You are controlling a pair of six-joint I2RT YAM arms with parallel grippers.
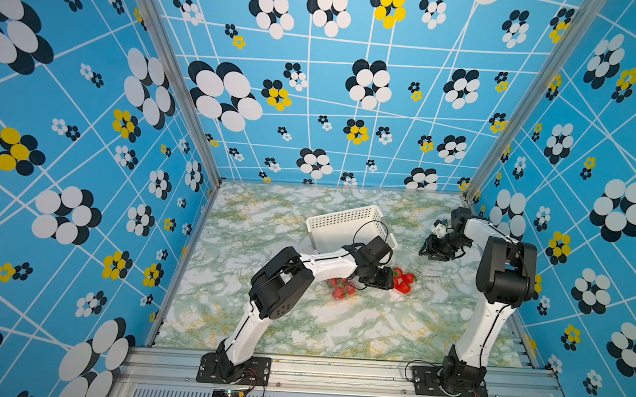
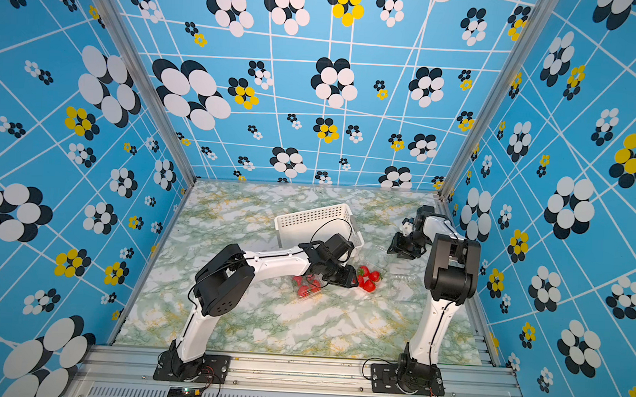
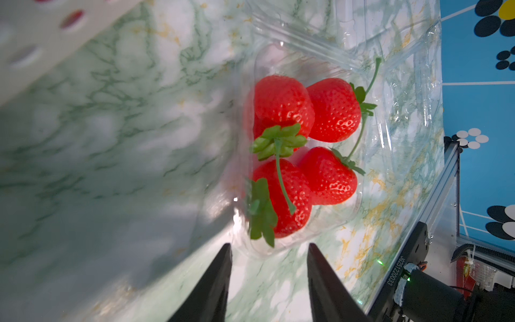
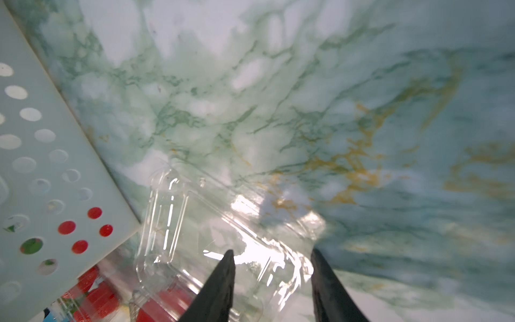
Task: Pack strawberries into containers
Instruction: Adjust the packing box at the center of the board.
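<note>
Four strawberries (image 3: 303,145) sit in a clear box (image 3: 259,251), mid-frame in the left wrist view. Left pincer (image 3: 269,245), spread and empty, is just beside it. Right pincer (image 4: 272,251), also spread, hovers over the open lid (image 4: 195,223). Closing the lid may pinch stems or skid the light box.

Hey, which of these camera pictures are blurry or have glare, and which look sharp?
Left wrist view: strawberries sharp, white basket close up and out of focus. Right wrist view: soft overall, bright glare on the clear container. Both top views: sharp but wide-angle, metal posts splay outward.
</note>
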